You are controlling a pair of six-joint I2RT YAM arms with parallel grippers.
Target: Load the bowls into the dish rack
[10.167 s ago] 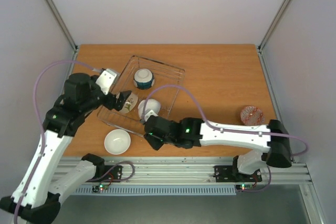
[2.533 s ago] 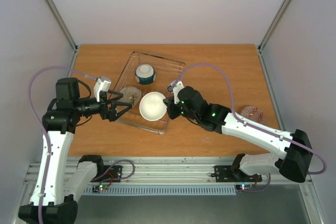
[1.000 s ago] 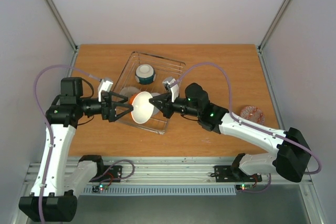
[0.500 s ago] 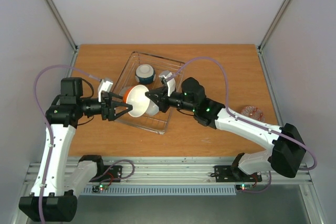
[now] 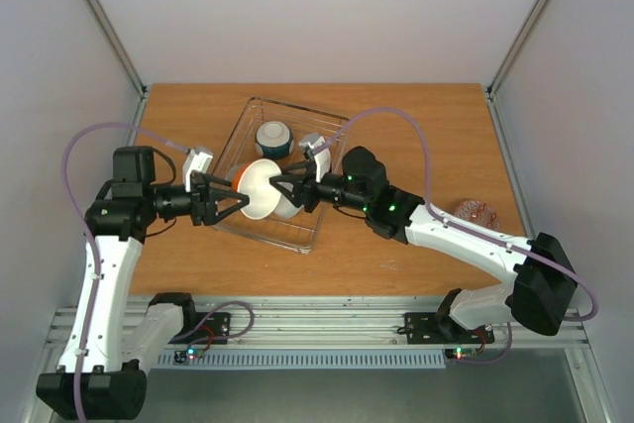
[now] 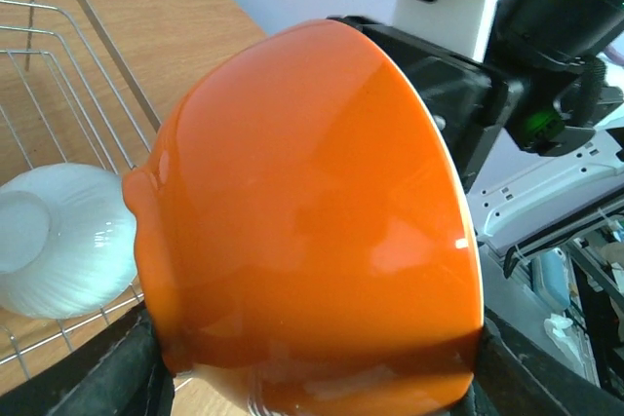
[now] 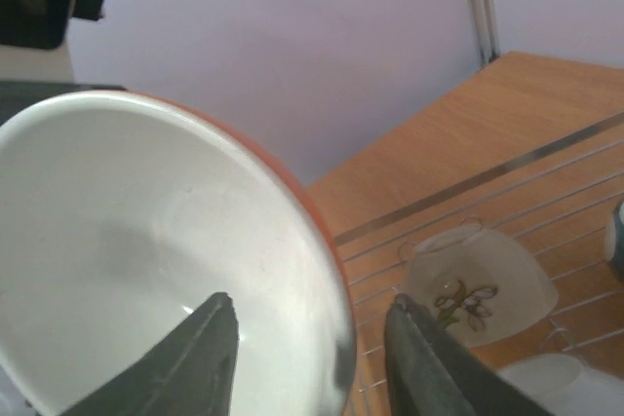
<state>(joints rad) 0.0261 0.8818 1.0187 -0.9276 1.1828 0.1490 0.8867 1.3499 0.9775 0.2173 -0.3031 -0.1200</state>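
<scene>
An orange bowl, white inside, hangs on its side over the near part of the dish rack. My left gripper comes in from the left and is shut on the orange bowl, its fingers pressed on both sides of it. From the right, my right gripper stands open astride the bowl's rim, one finger inside and one outside. In the rack lie a teal-banded bowl, a sprig bowl and a white bowl.
A red-patterned bowl sits on the wooden table at the right, partly behind my right arm. The rack's raised wire sides lie well below the held bowl. Grey walls close in the table on three sides.
My left gripper has closed onto the orange bowl, and the right gripper's jaws have begun to open, still astride its rim. The bowl has been lifted off the table and over the rack.
</scene>
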